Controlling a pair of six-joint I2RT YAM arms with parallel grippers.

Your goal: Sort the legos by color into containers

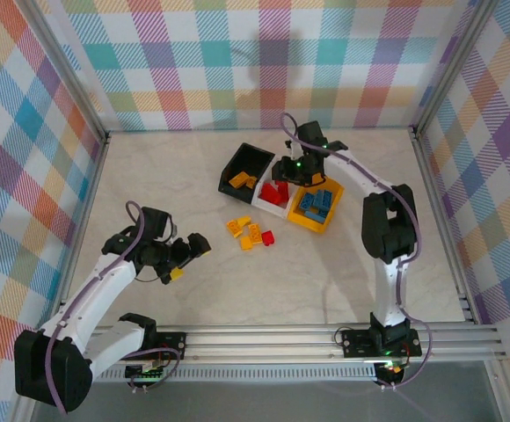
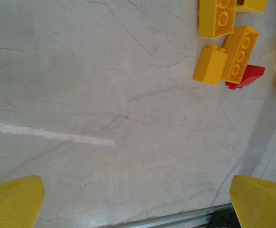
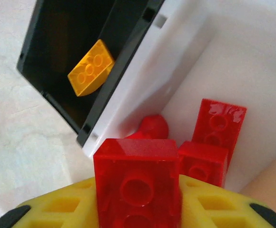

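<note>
Sorting is judged mostly done: black bin (image 1: 253, 156), white bin (image 3: 233, 61) and yellow bin (image 1: 311, 221) are stocked by colour. A red brick (image 3: 137, 178) is clamped in the right tool (image 3: 138, 199) above the white bin. The left tool (image 2: 138, 199) is spread apart, empty. A few loose legos (image 1: 248, 232) are left on the table (image 1: 343, 281).

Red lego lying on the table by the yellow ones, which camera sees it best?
Left wrist view: the loose red lego is small but clear, beside a yellow brick. The top external view shows it as a tiny red speck.
</note>
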